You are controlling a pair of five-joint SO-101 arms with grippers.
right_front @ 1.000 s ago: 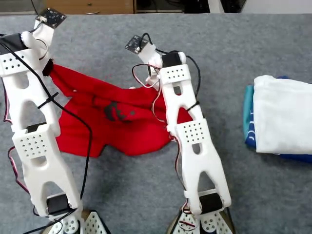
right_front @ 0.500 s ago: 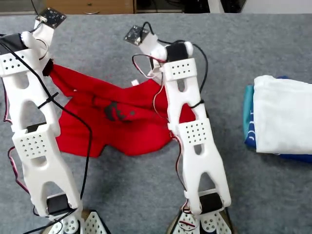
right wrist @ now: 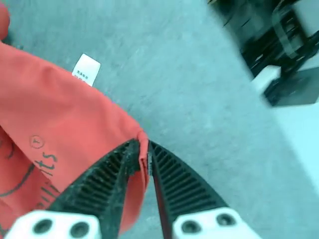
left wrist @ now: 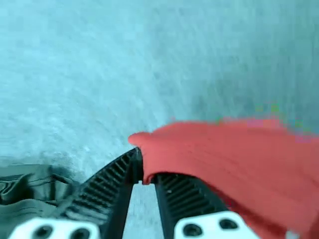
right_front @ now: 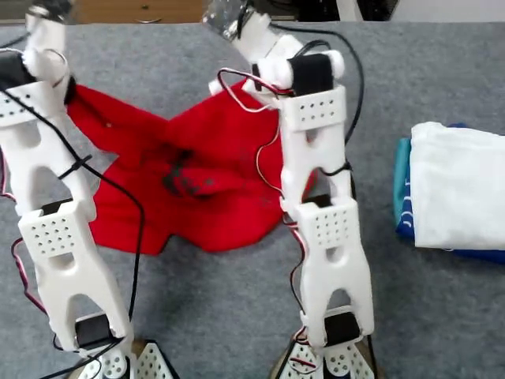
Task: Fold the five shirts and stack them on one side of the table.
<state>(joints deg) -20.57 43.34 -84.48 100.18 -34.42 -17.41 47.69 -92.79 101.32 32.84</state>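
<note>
A red shirt (right_front: 189, 178) with a dark print hangs partly lifted over the grey table between my two arms. My left gripper (left wrist: 142, 167) is shut on one edge of the red shirt (left wrist: 234, 154), at the far left of the table in the high view. My right gripper (right wrist: 143, 149) is shut on another edge of the red shirt (right wrist: 55, 124), near its white label (right wrist: 85, 68), at the far middle of the table. The cloth rises to both grips and its near part rests on the table. A stack of folded shirts (right_front: 454, 185), white on top, lies at the right.
The grey table (right_front: 197, 308) has open room near the front between the arm bases and beyond the shirt at the far right. A wooden cabinet (right_front: 142, 9) and dark equipment stand behind the far edge. A dark green cloth (left wrist: 25, 186) shows by my left gripper.
Both arms have moved toward the table's far edge and lifted the red shirt's held edges. The cloth is pulled up and farther back, and the right arm stretches out more.
</note>
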